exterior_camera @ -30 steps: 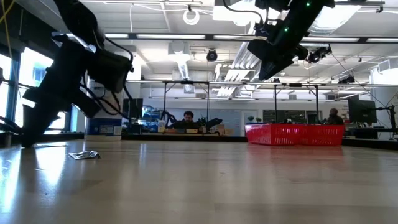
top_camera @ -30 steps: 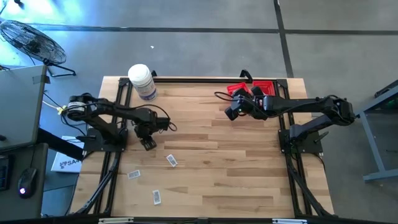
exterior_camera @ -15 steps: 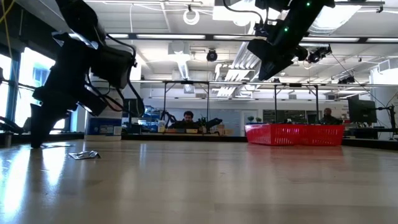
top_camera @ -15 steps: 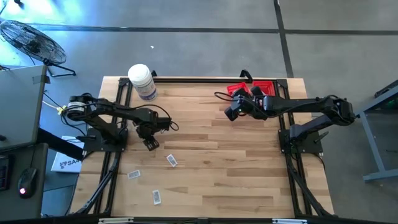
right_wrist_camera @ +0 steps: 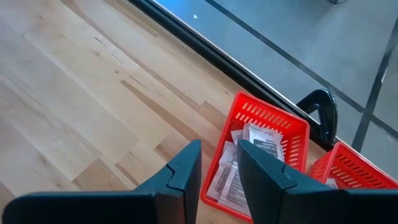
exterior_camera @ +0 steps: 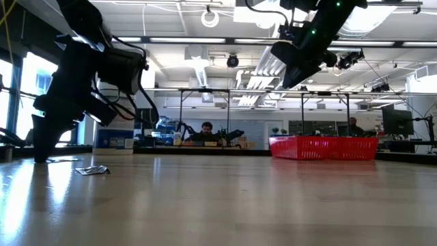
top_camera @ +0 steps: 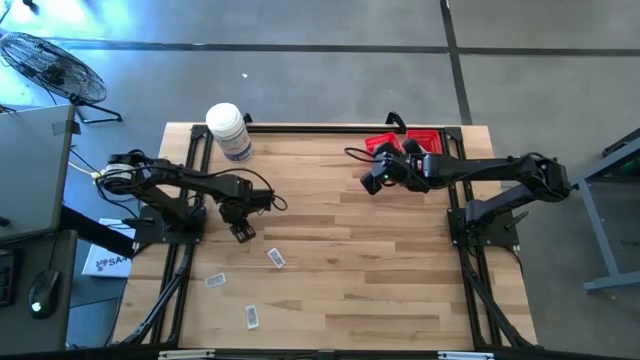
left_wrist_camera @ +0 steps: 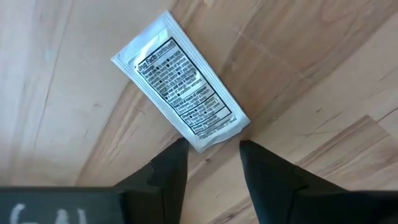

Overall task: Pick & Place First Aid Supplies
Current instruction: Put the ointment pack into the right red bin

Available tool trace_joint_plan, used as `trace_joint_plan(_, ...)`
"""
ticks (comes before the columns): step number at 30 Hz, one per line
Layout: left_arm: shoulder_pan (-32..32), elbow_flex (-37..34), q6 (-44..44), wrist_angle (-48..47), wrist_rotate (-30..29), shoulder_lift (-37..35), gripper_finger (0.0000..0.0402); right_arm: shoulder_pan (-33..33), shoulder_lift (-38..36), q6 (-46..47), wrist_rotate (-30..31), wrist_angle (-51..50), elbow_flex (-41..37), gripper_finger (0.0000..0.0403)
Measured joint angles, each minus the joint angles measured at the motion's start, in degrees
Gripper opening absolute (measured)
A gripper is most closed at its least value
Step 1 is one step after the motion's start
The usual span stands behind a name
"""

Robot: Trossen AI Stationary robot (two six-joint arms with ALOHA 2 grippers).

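A white first aid packet with black print lies flat on the wooden table. My left gripper points down over it, open, with its fingertips on either side of the packet's near corner. In the high view this gripper is at the table's left, low over the wood. My right gripper hangs open and empty above the table, beside a red mesh basket that holds several packets. Three more packets lie flat near the left front. My left gripper comes at the packet's near corner from above, pointing down. Whether its fingertips touch that corner, I cannot tell. The packet lies flat on the table.
A white bottle with a purple label stands at the far left corner. A second red basket sits next to the first at the far right edge. Bare wood spans the table's middle. People sit at desks beyond the table.
My left gripper has tipped a little, and its fingertips have shifted slightly toward the table's right while staying low over the wood. The packets have not moved.
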Motion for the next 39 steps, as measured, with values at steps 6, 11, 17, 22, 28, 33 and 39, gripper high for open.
trace_joint_plan(6,0.0,0.0,-1.6,0.7,0.1,0.0,0.0091,0.0,1.5,0.0,-0.3,0.8,0.0,0.0096)
trace_joint_plan(11,0.0,-0.1,-4.2,1.1,-0.3,0.1,0.0038,0.0,5.3,-0.4,-3.2,3.5,0.0,0.0096)
trace_joint_plan(17,0.0,0.1,-4.8,1.2,-2.1,0.1,0.0004,1.5,11.1,-5.5,-6.9,10.8,0.0,0.0096)
trace_joint_plan(22,-0.1,1.3,-4.5,0.5,-2.9,0.0,0.0001,3.6,13.2,-8.0,-8.7,14.9,0.0,0.0096)
trace_joint_plan(28,0.1,3.4,-3.2,1.1,-8.5,-2.2,0.0,5.3,13.3,-9.3,-8.4,15.8,0.0,0.0096)
trace_joint_plan(33,0.0,4.2,-3.1,-1.1,-7.8,-4.0,0.0,5.6,13.3,-9.5,-8.4,15.8,0.0,0.0096)
trace_joint_plan(39,0.1,4.6,-2.8,1.0,-8.1,-4.3,0.0008,5.6,13.3,-9.4,-8.3,15.9,0.0,0.0096)
